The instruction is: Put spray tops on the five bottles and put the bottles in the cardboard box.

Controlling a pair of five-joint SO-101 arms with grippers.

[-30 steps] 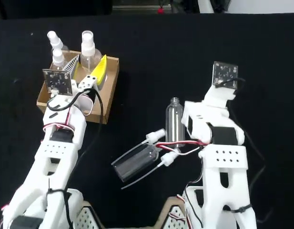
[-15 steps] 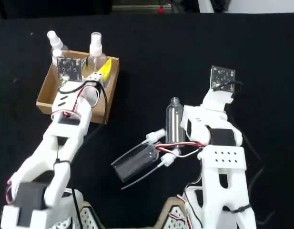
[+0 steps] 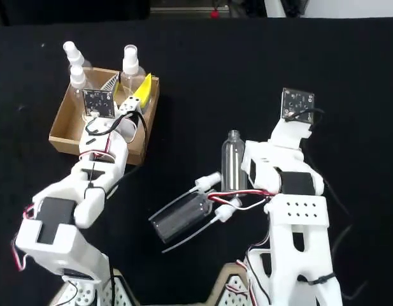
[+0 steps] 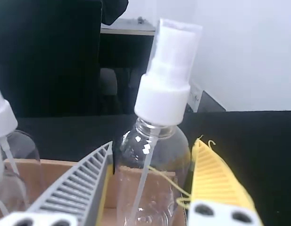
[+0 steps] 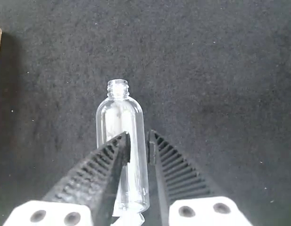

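Left hand (image 4: 153, 143) straddles capped bottle (image 4: 154, 162) in cardboard box (image 3: 64, 127) corner; grip unclear. Seat base flat, back out clear of neighbouring spray tops (image 3: 70, 50). Right hand (image 5: 138, 141) nearly closed, empty, at uncapped bottle (image 5: 119, 113).

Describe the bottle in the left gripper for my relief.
On the table's left side sits the cardboard box. At its far right corner a spray-topped bottle is upright between the left gripper's grey and yellow fingers. The other two topped bottles cluster near the far left corner, ungripped.
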